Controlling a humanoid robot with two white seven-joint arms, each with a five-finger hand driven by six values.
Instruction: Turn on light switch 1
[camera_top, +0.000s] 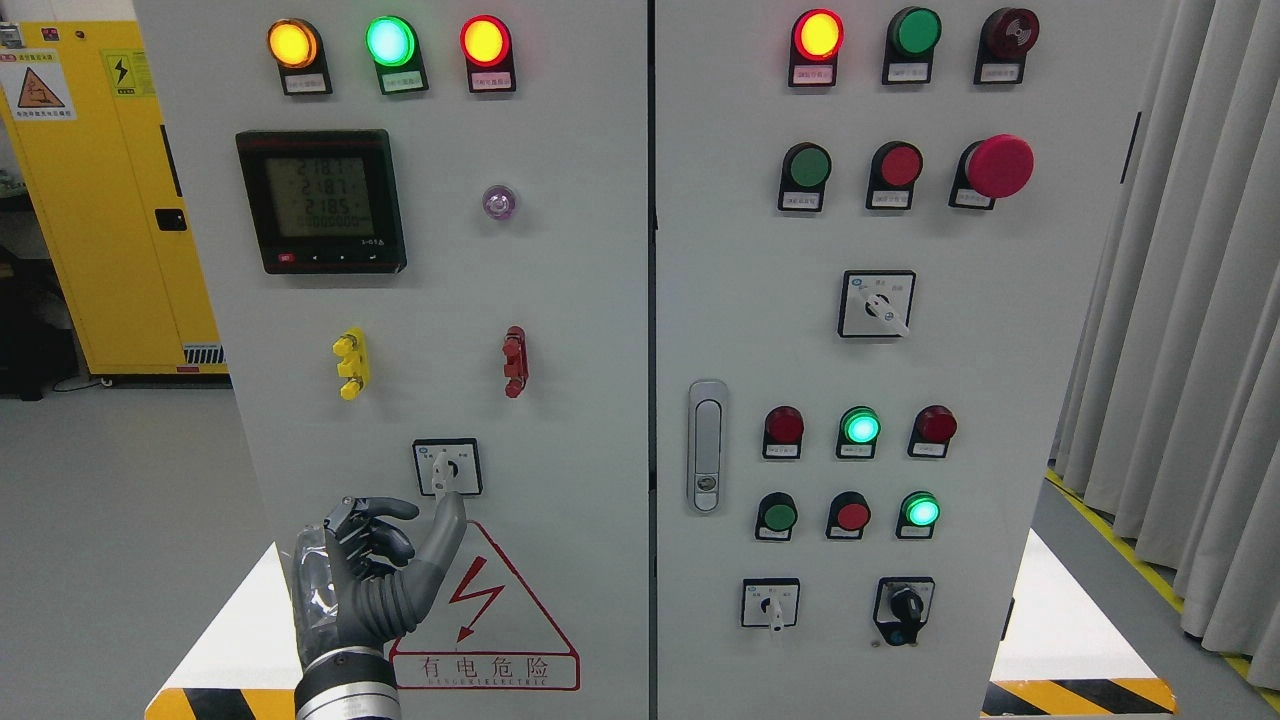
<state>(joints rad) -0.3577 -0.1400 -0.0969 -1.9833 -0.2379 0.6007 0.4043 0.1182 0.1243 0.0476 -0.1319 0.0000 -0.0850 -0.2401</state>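
Left hand (375, 575), dark grey with jointed fingers, comes up from bottom edge left of middle; thumb (447, 530) extended upward, tip touching lower edge of the small white square rotary switch with white knob (447, 467), other fingers curled loosely near palm, gripping nothing. Switch sits low on left door of the pale grey metal control cabinet (580, 300), just above the red-outlined triangular lightning warning sticker (490, 610). Above it: yellow terminal post (351, 363), red terminal post (515, 361), black digital meter with lit green display (321, 200), and a row of lit amber, green and red round indicator lamps (390, 42). Right door carries more lamps, push buttons, a large red mushroom stop button (998, 166) and a silver door handle (707, 445). Yellow storage cabinet (110, 200) at left, grey curtain (1190, 330) at right, grey floor.
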